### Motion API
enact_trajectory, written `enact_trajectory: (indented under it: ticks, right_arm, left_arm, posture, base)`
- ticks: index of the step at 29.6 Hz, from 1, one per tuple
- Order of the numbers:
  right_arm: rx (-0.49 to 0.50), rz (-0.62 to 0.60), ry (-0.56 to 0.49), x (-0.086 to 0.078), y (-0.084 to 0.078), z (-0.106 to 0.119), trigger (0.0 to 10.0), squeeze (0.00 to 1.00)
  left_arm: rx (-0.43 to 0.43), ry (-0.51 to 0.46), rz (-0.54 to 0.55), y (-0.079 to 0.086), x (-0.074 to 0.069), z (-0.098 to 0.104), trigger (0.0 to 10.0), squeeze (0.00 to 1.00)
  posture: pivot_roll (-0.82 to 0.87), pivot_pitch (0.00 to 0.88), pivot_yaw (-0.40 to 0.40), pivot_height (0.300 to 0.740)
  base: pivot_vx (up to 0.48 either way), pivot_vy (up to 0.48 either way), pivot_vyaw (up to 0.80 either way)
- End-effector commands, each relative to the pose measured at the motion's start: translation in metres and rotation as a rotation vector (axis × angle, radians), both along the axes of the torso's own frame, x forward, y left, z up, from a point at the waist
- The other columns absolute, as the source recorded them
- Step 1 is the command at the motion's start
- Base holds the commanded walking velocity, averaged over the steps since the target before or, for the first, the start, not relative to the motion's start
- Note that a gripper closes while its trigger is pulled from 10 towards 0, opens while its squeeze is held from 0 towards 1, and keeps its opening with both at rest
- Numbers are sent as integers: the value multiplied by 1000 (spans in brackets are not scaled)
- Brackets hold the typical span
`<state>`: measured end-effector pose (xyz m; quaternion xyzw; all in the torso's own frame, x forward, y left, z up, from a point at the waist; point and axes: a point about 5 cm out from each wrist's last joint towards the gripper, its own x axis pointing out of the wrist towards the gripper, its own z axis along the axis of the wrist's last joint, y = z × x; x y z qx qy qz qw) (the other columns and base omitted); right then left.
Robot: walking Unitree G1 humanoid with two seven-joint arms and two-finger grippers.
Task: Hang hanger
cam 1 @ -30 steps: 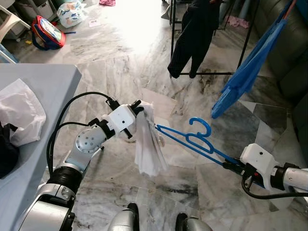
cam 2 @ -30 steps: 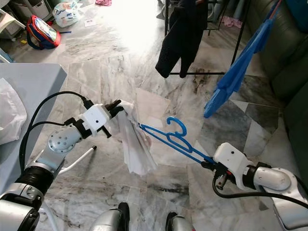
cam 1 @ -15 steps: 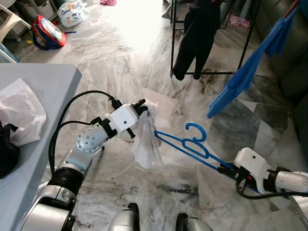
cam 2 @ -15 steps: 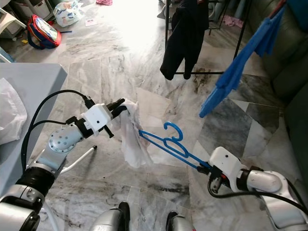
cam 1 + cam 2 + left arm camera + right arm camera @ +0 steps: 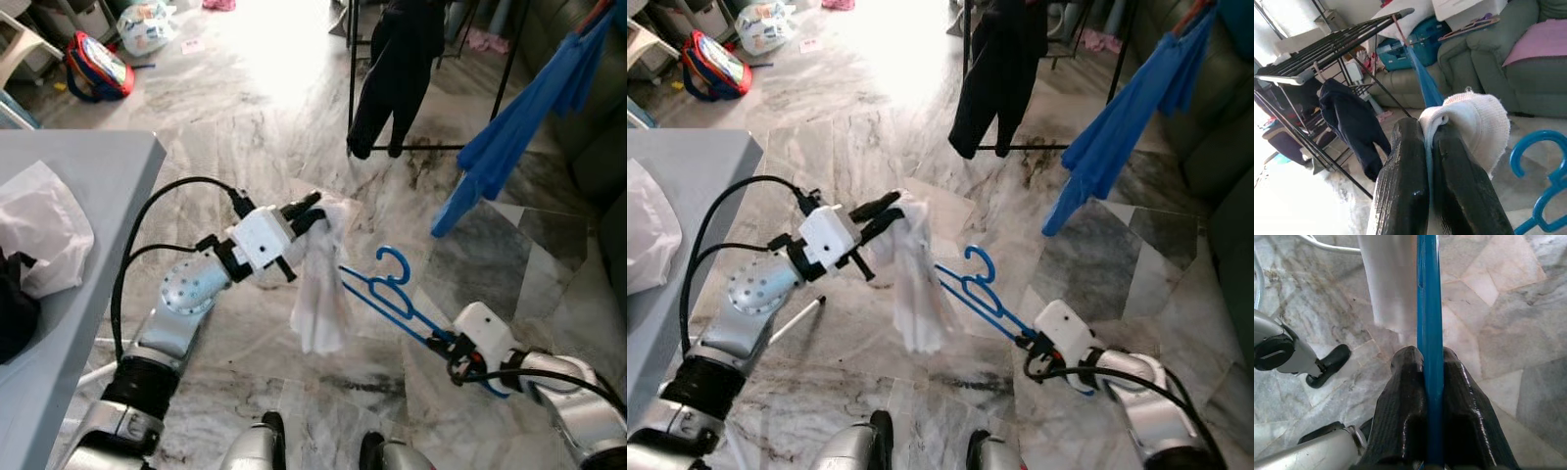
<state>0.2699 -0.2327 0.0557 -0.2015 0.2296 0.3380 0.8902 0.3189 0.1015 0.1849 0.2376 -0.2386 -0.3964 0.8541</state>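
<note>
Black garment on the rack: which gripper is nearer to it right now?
Left. The left gripper, holding the white cloth, is just below the black garment; the right gripper grips the blue hanger farther back.

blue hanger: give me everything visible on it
The hanger is bright blue, plastic by the look, with a curled hook on top and a thin bar. It is held in the air above the marble floor, tilted. The right gripper is clamped on one end; the other end meets the white cloth pinched by the left gripper.
</note>
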Motion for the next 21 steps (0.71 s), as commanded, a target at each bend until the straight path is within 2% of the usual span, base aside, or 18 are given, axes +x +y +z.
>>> enact_trajectory:
  ticks: [1,4,8,11,13,17,18,19,21]
  right_arm:
    - [16,19,11,-3,3,-3,10000,0]
    - [47,33,9,-2,5,1,10000,0]
    - [11,58,35,-8,-4,0,10000,0]
    - [-40,48,54,-13,-16,-2,10000,0]
    - [-111,33,74,-17,-29,-4,10000,0]
    - [-109,-74,53,-12,-41,-3,10000,0]
    - [-111,-110,32,-8,-42,-3,10000,0]
    - [-109,-201,5,-1,-46,-3,10000,0]
    - [-104,-249,-6,2,-47,-3,10000,0]
  left_arm:
    - [11,-10,-15,-2,-5,-2,10000,0]
    - [29,-9,-11,-2,-5,-6,10000,0]
    - [60,6,14,5,-3,-10,10000,0]
    - [83,2,22,9,-2,-11,10000,0]
    - [82,0,27,10,-1,-10,10000,0]
    - [72,-9,-3,4,-3,-7,10000,0]
    - [71,-11,-13,2,-4,-7,10000,0]
    - [68,-11,-29,-2,-6,-7,10000,0]
    - [66,-13,-38,-4,-8,-7,10000,0]
  posture:
    - [103,271,70,740]
    - [97,271,72,740]
    - [93,272,74,740]
    - [89,273,75,740]
    - [86,274,76,740]
    - [78,271,79,740]
    - [77,271,79,740]
    - [77,272,79,740]
    - [77,271,79,740]
  base:
    - [0,0,0]
    - [0,0,0]
    - [0,0,0]
    - [0,0,0]
    - [0,0,0]
    - [0,0,0]
    - [0,0,0]
    - [0,0,0]
    - [0,0,0]
